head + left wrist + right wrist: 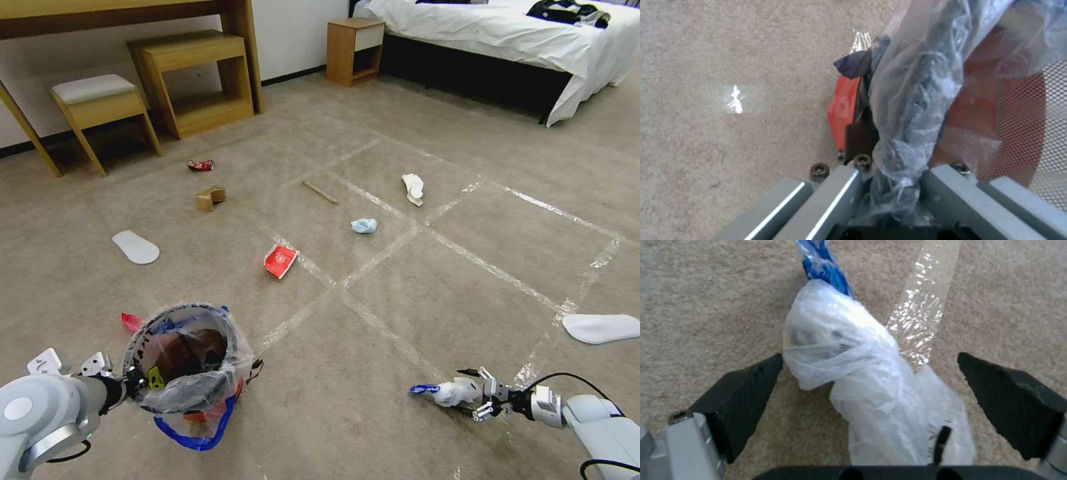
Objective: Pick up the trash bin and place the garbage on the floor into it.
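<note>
The left gripper (133, 385) is clamped on the near rim of the trash bin (190, 363), pinching the bag liner with it, and holds the bin at about 8 o'clock in the head view, low over the floor (400, 313). The right gripper (475, 397) sits at about 4 o'clock with its fingers (742, 393) spread wide apart around a knotted white plastic bag (862, 373) with a blue tail, not yet closed on it. The bag lies between the pads, nearer one than the other, its long axis running aslant out from the palm, so closing should pinch it across its narrow width. The right arm is plainly nearer this piece; the bin waits off at 9 o'clock from it. Other garbage lies farther out: a red wrapper (281, 260), a face mask (364, 226), a wooden stick (321, 193), two insoles (135, 247).
</note>
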Available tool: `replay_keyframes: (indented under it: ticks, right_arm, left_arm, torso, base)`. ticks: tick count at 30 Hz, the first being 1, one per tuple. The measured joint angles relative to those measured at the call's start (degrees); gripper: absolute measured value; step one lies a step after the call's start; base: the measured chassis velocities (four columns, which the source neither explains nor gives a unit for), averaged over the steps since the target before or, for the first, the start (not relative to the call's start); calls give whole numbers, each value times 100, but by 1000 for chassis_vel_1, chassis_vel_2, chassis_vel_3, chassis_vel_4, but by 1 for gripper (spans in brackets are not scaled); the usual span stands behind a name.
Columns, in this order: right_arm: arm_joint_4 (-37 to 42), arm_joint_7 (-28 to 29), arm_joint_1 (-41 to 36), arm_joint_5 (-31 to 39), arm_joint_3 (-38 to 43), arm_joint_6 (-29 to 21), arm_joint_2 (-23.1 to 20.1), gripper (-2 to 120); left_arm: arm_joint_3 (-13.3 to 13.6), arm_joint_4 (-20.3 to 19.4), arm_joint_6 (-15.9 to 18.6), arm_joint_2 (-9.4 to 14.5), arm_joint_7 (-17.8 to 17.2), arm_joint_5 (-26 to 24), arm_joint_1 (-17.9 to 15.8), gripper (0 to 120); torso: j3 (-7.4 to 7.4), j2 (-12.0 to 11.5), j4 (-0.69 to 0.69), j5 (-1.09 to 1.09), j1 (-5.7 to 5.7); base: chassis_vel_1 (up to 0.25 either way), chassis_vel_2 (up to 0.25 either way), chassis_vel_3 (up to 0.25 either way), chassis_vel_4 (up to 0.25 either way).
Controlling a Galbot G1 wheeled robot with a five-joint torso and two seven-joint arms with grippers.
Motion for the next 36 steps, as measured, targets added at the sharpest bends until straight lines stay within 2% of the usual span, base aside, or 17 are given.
replay_keyframes:
  ticks: [18,30,32,36]
  right_arm:
    - [-658,68,351,-348,286,13,275,100]
    - [-871,130,421,-413,374,-225,396,100]
    - [-871,118,421,-410,376,-247,406,99]
    - [-845,76,407,-382,374,-285,424,84]
  left_arm:
    - [-31,-7,0,17,35,13,20,0]
    - [7,15,0,11,45,35,-13,0]
    - [11,17,0,11,46,39,-17,0]
    - [25,28,0,25,46,44,-33,0]
  torso:
    - [0,0,0,0,0]
    - [0,0,0,-1,0]
    - [0,0,0,0,0]
    - [0,0,0,-1,0]
  base:
    - [0,0,0,0]
    - [0,0,0,0]
    - [0,0,0,0]
    - [0,0,0,0]
